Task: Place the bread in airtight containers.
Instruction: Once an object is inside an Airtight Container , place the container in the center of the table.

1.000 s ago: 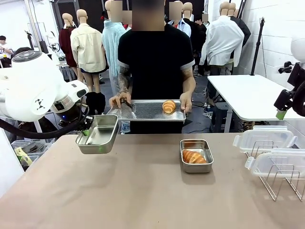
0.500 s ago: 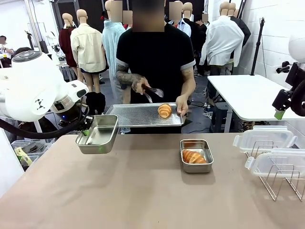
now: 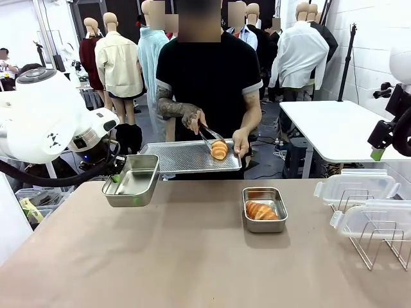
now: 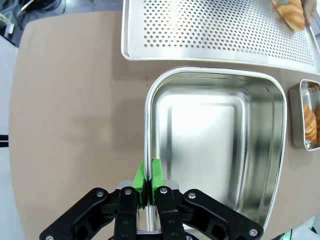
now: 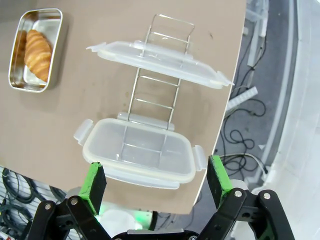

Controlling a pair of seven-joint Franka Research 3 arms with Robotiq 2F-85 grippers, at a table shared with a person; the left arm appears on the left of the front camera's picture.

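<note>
The table (image 3: 192,256) is serving as the shared work surface between robot and person. At its far edge the person is holding the perforated tray (image 3: 180,157) level with one hand (image 3: 241,140), apparently to present the bread within reach of the pans.

The left gripper (image 4: 148,175) is clamping its green pads tight on the rim of the empty pan (image 4: 215,135) and is holding it lifted just below the tray's near edge, mouth up, probably so that a croissant can be dropped straight in.

On the right, two clear lids (image 3: 356,186) are resting on a wire rack (image 3: 379,247), likely parked there until the pans are filled. The right gripper (image 5: 155,180) is hovering above them, spread wide and gripping nothing.

The second pan (image 3: 263,190) is sitting uncovered mid-table with one croissant (image 3: 260,210) lying inside. The other croissant (image 3: 219,149) is lying on the tray, and the person's tongs (image 3: 207,135) are closing on it.

No brand, label or print is showing clearly enough to read
</note>
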